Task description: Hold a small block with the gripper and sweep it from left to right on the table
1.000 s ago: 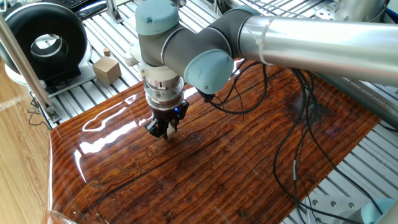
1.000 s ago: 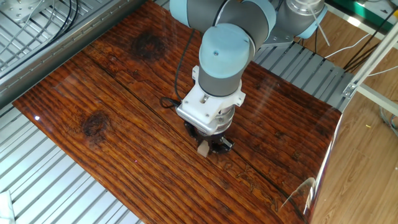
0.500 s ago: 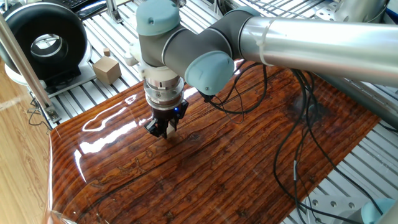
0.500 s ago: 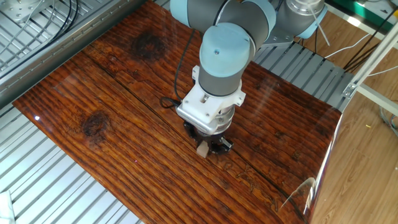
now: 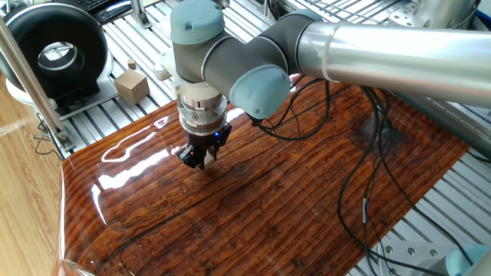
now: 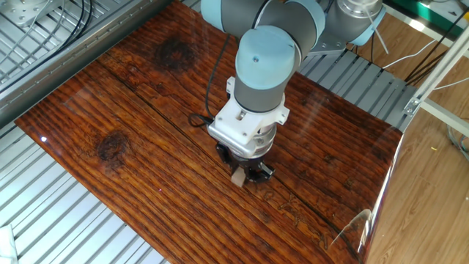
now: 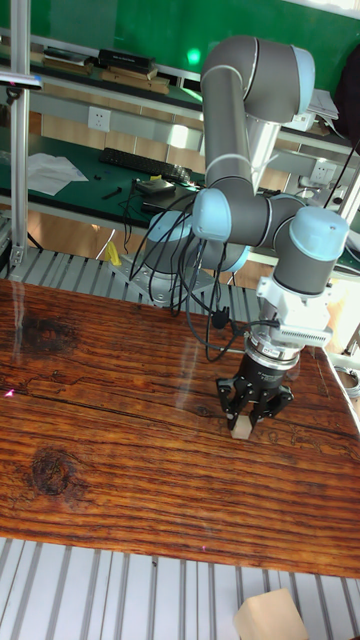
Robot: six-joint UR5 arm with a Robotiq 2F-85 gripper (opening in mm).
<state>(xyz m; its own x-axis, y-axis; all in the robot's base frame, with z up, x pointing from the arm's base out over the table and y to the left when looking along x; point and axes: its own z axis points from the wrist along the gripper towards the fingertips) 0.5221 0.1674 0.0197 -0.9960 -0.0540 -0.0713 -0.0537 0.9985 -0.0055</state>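
The big glossy reddish-brown wood-grain table [image 6: 110,110] is slick, so easy sliding is expected. The black two-fingered claw [image 7: 252,413] is clamped near-shut on the tiny pale tan wooden cube [image 6: 239,178], held low near the table's right side. It's probably light and rigid, best pinched on opposite flat faces. Contact with the board can't be made out.

The tabletop [image 5: 307,207] is showing as dark reddish-brown wood with striped grain, so glossy that it is throwing back white glare. Around the tabletop, the slatted frame [image 5: 115,115] is looking like matt, ribbed aluminium. The arm [image 5: 399,57] above the tabletop is gleaming as smooth silver-grey metal, with satiny light blue plastic caps [image 6: 267,59]. The fingers [image 7: 228,412] are appearing as matt black plastic or metal. The small block [image 7: 241,431], on the tabletop, is reading as pale, unfinished wood.
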